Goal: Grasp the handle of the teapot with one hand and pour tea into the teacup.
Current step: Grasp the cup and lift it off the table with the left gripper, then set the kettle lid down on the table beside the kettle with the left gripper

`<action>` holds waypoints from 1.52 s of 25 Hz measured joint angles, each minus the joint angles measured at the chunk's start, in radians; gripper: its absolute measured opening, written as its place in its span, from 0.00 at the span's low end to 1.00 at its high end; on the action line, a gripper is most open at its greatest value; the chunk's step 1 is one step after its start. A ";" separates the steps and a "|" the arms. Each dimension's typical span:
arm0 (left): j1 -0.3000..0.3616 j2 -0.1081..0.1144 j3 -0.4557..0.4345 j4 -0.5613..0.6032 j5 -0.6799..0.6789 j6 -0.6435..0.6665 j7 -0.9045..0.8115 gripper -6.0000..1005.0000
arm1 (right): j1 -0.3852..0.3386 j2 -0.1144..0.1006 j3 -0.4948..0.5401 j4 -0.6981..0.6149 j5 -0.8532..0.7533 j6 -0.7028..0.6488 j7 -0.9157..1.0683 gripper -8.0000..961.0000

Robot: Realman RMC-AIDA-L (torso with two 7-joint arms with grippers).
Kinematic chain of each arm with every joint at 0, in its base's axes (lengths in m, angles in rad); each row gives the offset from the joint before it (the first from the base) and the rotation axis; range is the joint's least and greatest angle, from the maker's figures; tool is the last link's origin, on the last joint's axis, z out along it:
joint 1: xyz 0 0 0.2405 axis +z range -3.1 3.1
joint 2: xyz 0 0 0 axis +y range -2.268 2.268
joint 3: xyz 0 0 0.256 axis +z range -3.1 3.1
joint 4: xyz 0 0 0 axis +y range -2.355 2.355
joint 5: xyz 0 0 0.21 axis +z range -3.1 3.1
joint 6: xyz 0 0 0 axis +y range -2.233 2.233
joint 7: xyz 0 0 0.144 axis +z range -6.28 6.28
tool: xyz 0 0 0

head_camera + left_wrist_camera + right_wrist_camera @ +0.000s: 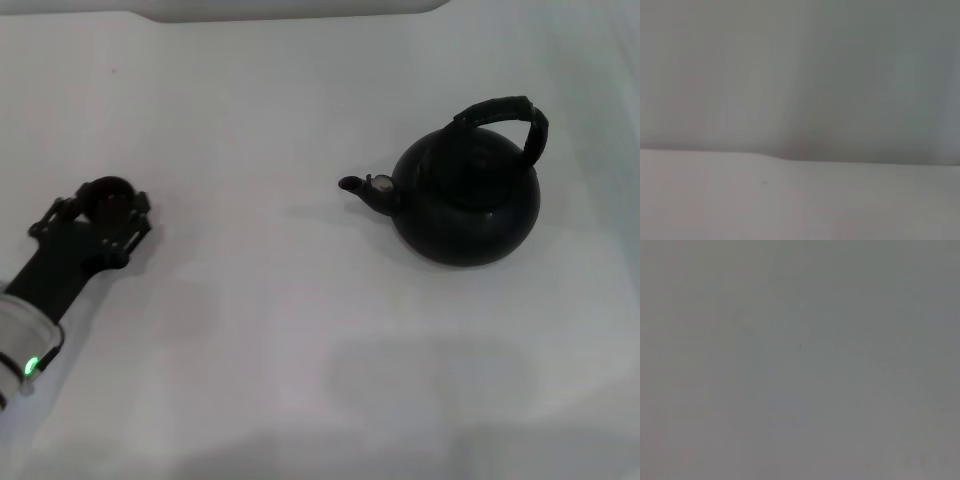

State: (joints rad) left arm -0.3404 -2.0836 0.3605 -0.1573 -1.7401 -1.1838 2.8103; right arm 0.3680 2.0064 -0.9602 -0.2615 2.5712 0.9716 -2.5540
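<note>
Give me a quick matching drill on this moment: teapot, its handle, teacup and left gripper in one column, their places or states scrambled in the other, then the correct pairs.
Things:
1. teapot
2. handle
3. teacup
4. left gripper

Places or states:
A. arches over the pot's top, nothing gripping it
B. far left of the table, between the gripper's fingers
C. right side of the table, spout pointing left
D. at the left edge of the head view, fingers either side of the cup

Pairs: 1-C, 2-A, 3-B, 4-D
</note>
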 joint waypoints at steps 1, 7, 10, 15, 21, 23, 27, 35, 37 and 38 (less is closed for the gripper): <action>-0.006 0.000 0.000 -0.001 0.010 -0.001 0.000 0.71 | 0.000 0.000 0.000 0.000 0.000 -0.001 0.000 0.75; -0.059 -0.002 0.000 -0.017 0.175 -0.005 -0.005 0.71 | 0.001 0.000 0.000 0.000 0.000 -0.002 0.000 0.75; -0.065 -0.001 -0.001 -0.026 0.248 -0.012 -0.007 0.73 | 0.003 0.000 0.000 0.000 0.000 -0.002 0.000 0.75; -0.057 -0.001 0.000 -0.038 0.329 -0.024 -0.008 0.74 | 0.007 0.000 0.000 0.001 -0.001 -0.001 0.000 0.75; -0.037 -0.001 -0.006 -0.036 0.329 -0.008 -0.009 0.77 | 0.008 0.000 0.000 0.001 -0.003 0.001 0.000 0.75; -0.032 0.000 -0.006 -0.033 0.326 0.001 -0.009 0.77 | 0.008 0.000 0.000 0.001 -0.004 0.002 0.000 0.75; -0.028 0.000 -0.008 -0.031 0.322 0.003 -0.009 0.79 | 0.008 0.001 0.000 0.001 -0.005 0.003 0.001 0.75; -0.025 -0.001 -0.010 -0.040 0.299 0.016 -0.023 0.82 | 0.007 0.002 -0.007 -0.009 -0.006 0.006 0.009 0.75; -0.021 -0.002 -0.011 -0.041 0.274 0.012 -0.029 0.83 | 0.007 0.002 -0.007 -0.010 -0.006 0.006 0.009 0.75; -0.019 -0.002 -0.011 -0.042 0.268 0.010 -0.030 0.83 | 0.008 0.002 -0.007 -0.010 -0.006 0.007 0.009 0.75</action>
State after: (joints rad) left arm -0.3592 -2.0856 0.3498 -0.1991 -1.4717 -1.1740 2.7801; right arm 0.3756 2.0080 -0.9675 -0.2713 2.5647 0.9783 -2.5449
